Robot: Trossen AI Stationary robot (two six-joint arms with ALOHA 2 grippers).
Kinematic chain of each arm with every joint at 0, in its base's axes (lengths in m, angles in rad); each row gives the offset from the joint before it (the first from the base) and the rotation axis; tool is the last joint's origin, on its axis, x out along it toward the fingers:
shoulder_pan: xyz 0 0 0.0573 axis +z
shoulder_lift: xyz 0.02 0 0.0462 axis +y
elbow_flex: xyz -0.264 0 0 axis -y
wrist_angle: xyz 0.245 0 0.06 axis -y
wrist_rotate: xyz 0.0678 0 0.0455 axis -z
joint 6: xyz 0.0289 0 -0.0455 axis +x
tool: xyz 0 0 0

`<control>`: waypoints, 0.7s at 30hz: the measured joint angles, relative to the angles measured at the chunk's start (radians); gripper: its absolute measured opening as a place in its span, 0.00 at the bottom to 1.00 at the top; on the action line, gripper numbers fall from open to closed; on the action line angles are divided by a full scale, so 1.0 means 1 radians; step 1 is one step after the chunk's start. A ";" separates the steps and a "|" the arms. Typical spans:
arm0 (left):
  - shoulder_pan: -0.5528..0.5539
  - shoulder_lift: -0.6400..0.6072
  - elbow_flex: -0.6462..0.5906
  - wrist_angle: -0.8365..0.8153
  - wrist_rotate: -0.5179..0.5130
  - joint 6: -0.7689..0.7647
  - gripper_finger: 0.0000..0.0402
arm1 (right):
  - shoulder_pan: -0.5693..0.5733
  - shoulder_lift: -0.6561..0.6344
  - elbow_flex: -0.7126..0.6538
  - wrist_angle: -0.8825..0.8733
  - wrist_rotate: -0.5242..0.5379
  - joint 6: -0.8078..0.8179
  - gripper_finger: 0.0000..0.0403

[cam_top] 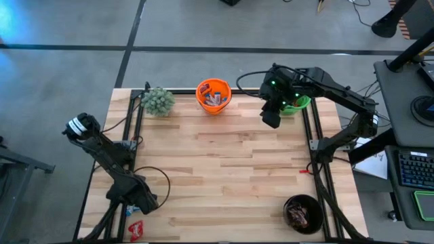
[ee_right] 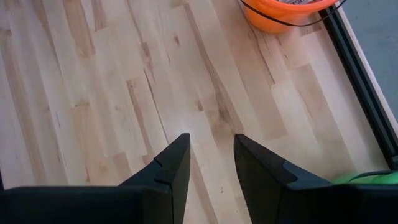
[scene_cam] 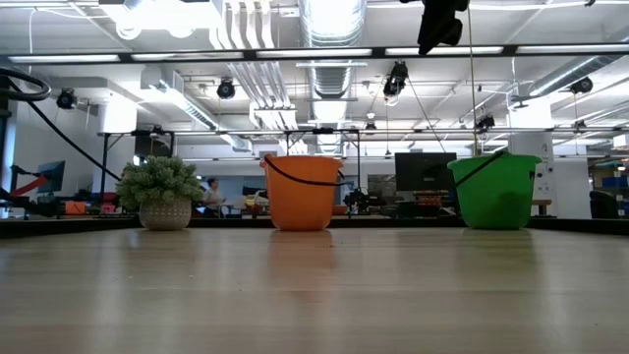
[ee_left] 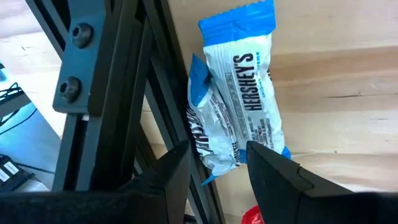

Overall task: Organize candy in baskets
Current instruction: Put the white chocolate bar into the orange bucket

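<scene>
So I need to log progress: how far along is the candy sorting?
Mostly done: the orange plastic pot and black pot hold candy. In hand: the left gripper straddles blue-and-white wrapped bars at the near left corner. The right gripper, empty, hovers beside the green pot. Left: those bars and a red candy.

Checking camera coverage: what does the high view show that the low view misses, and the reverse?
Only the high view shows the black basket, the red candy and the left gripper at the table's near left corner. Only the low view shows the room behind. Both show the orange basket, green basket and plant.
</scene>
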 joint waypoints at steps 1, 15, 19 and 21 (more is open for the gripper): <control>0.000 0.000 0.000 -0.001 -0.001 0.000 0.35 | 0.000 0.000 0.000 0.000 0.000 0.000 0.28; 0.000 0.000 -0.048 0.065 -0.005 -0.002 0.35 | 0.000 -0.001 0.000 0.000 0.000 0.026 0.27; 0.001 0.000 -0.060 0.078 -0.004 -0.002 0.35 | 0.000 -0.002 0.000 -0.001 -0.002 0.026 0.27; 0.001 0.000 -0.064 0.082 -0.002 -0.003 0.34 | 0.000 -0.002 0.000 -0.001 -0.003 0.026 0.28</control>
